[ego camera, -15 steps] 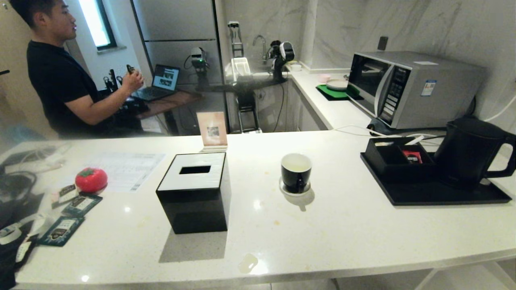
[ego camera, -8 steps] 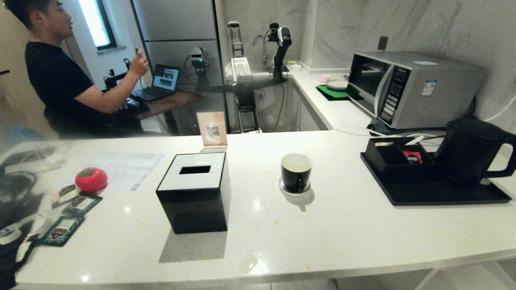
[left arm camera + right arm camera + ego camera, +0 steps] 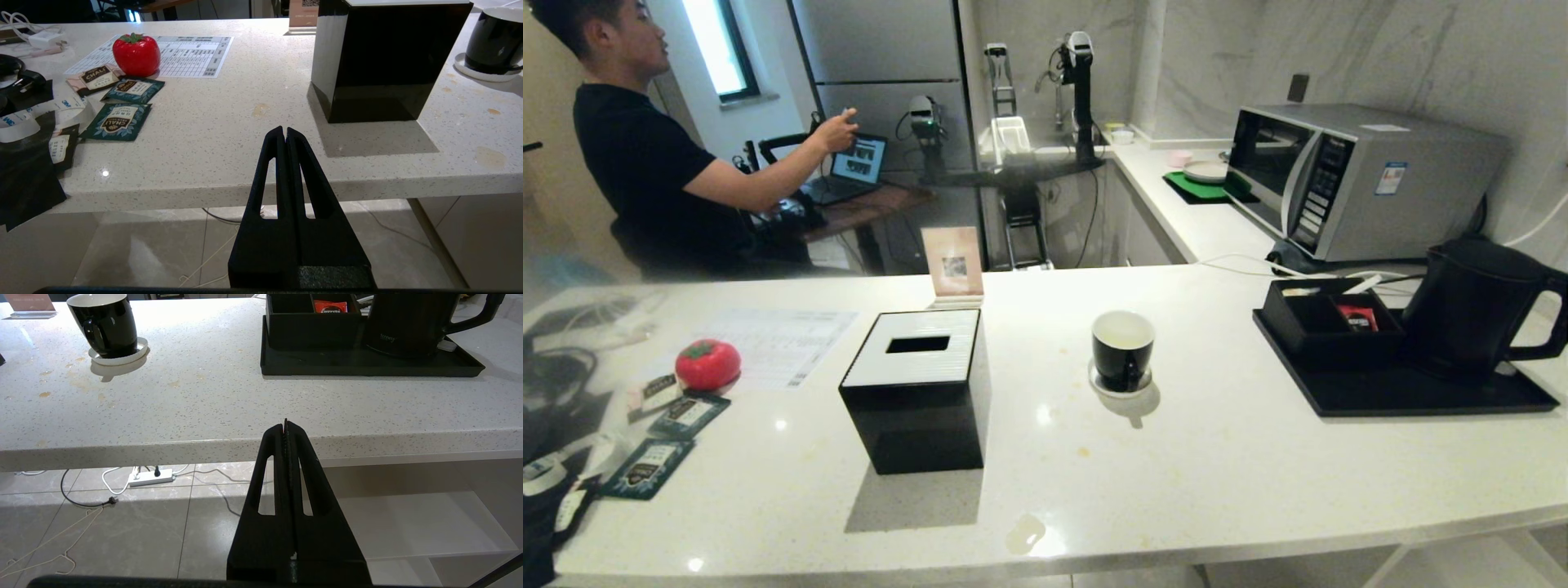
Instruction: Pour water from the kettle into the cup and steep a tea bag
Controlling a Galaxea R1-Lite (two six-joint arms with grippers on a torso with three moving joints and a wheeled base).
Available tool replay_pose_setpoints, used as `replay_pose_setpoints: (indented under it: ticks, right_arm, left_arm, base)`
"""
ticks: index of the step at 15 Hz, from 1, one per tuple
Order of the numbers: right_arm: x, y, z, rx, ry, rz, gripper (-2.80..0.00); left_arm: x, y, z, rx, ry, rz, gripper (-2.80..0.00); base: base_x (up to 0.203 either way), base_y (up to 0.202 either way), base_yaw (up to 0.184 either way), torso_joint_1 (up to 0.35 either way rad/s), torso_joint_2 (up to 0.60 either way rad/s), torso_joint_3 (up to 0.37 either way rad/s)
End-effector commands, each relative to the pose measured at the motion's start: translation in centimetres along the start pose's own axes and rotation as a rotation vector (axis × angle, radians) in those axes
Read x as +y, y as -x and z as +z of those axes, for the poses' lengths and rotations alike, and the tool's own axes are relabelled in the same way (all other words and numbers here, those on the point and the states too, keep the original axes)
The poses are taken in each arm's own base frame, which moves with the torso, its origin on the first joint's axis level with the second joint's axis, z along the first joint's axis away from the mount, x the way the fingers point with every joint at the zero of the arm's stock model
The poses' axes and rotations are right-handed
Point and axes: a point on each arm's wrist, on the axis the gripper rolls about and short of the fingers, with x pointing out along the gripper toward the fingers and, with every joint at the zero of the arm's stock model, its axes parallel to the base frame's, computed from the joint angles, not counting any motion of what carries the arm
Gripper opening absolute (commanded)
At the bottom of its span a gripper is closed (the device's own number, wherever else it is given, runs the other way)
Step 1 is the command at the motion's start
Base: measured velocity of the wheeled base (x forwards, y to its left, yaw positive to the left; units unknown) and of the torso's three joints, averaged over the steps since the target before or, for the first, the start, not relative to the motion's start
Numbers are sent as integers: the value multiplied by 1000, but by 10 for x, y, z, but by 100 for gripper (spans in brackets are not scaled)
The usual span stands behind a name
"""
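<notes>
the left gripper (image 3: 284,132) points nearly level toward the counter with its two black wedge fingers pressed flat together, holding nothing. the right gripper (image 3: 285,425) is the same, pinched closed and empty, before the counter (image 3: 1217,474). neither arm shows in the head view, so both look parked and nothing of the task seems begun.

the cup (image 3: 1123,349) stands mid-counter on its small white saucer (image 3: 1098,381), glossy black outside, white inside, and looks dry (no bag in it that i can see). to the right the kettle (image 3: 1474,306), matte black with a tapered body and big loop handle, sits on a flat black tray (image 3: 1405,392), well apart from the cup. beside it a black divided box (image 3: 1327,327) holds a red sachet (image 3: 1357,318).

i cannot pick out the grey-green tea bag; only teal labelled packets (image 3: 118,121) lie at the far left, near a shiny red tomato-shaped thing (image 3: 708,364). a glossy black tissue box (image 3: 919,392) with a ribbed white top stands left of the cup. the counter is pale speckled stone with faint stains. all the pouring and steeping is left.
</notes>
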Motion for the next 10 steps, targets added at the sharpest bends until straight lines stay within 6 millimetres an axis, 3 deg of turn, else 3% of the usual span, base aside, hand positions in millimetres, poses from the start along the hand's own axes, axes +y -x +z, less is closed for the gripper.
replay_pose_setpoints:
  ticks: [1, 10]
  right_arm:
    - [0, 0, 0, 1, 0, 0, -280]
    - [-1, 0, 0, -1, -38, -30, -280]
  left_arm:
    - [0, 0, 0, 1, 0, 0, -280]
    - [0, 0, 0, 1, 0, 0, -280]
  base:
    - [0, 0, 0, 0, 0, 0]
    - [0, 0, 0, 0, 0, 0]
